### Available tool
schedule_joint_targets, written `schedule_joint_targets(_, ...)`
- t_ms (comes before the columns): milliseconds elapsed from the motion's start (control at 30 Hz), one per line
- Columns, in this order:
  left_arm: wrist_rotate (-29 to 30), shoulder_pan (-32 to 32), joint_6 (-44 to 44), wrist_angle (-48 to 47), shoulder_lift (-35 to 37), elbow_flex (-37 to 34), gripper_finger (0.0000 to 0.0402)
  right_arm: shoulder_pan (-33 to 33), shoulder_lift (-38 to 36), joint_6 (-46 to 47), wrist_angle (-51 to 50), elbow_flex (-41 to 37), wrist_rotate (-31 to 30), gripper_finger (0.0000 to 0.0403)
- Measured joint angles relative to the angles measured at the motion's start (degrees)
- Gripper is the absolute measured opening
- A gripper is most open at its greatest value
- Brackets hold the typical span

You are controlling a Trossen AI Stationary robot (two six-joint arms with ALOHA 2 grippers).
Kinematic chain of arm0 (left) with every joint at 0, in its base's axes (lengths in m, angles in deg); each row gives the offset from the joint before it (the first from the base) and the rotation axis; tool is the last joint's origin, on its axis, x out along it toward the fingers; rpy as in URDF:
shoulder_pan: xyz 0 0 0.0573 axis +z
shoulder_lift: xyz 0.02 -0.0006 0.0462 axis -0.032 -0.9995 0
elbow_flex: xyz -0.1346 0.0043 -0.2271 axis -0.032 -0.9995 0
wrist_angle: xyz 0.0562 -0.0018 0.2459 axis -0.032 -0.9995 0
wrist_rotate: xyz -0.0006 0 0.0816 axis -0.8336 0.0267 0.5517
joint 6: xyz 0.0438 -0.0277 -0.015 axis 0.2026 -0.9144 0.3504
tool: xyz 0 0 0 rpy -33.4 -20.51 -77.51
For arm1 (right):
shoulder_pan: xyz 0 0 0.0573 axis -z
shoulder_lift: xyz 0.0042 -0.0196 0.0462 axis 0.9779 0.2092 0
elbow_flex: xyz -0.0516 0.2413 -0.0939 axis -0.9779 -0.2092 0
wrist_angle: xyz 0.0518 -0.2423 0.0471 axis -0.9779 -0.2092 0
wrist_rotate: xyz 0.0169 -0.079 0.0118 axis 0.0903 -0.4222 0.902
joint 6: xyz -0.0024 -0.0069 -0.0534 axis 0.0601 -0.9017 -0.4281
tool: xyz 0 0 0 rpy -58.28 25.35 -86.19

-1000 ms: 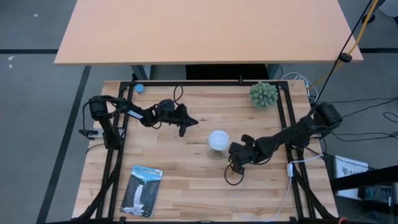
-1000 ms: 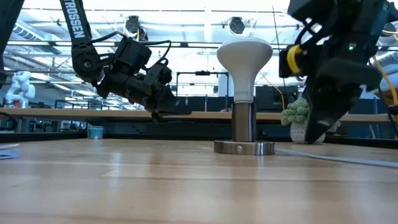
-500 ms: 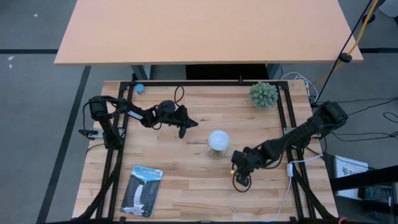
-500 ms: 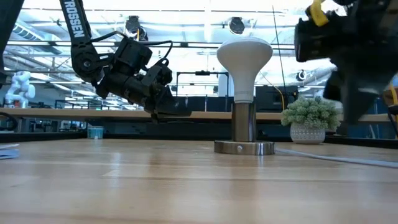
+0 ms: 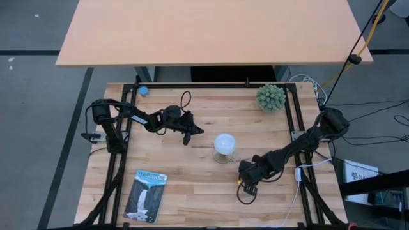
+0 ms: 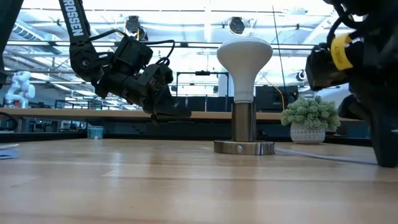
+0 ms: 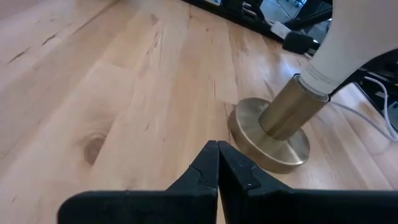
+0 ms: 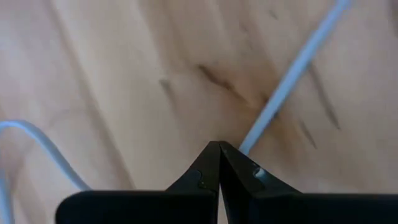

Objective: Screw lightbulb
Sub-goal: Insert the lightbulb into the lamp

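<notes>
High view: the lightbulb (image 5: 223,144) is seen upright in the brass socket base (image 7: 268,139) near the middle of the table (image 5: 192,185). The left gripper (image 5: 193,131) is held above the wood just left of it, fingers pressed together on nothing. The right gripper (image 5: 243,186) is lowered near the white cord (image 8: 292,74), to the bulb's near right, fingers likewise closed and empty.

Both arms reach inward over the table.
Left gripper (image 5: 193,131) hangs raised, fingers pressed together; right gripper (image 5: 245,186) points down, fingers together.
</notes>
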Motion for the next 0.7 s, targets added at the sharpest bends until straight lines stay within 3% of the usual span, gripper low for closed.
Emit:
schedule_joint_targets(367, -0.02, 0.02, 0.09, 0.02, 0.00, 0.00, 0.0000, 5.86, -0.47, -12.22, -8.33, -0.19, -13.20, 0.0000)
schedule_joint_targets(600, -0.03, 0.02, 0.11, 0.02, 0.00, 0.00, 0.0000, 12.92, -0.01, -17.68, -13.08, -0.70, -30.04, 0.0000)
schedule_joint_targets(700, -0.26, 0.02, 0.09, -0.28, 0.00, 0.00, 0.0000, 15.29, -0.38, -20.77, -11.42, -0.61, -29.02, 0.0000)
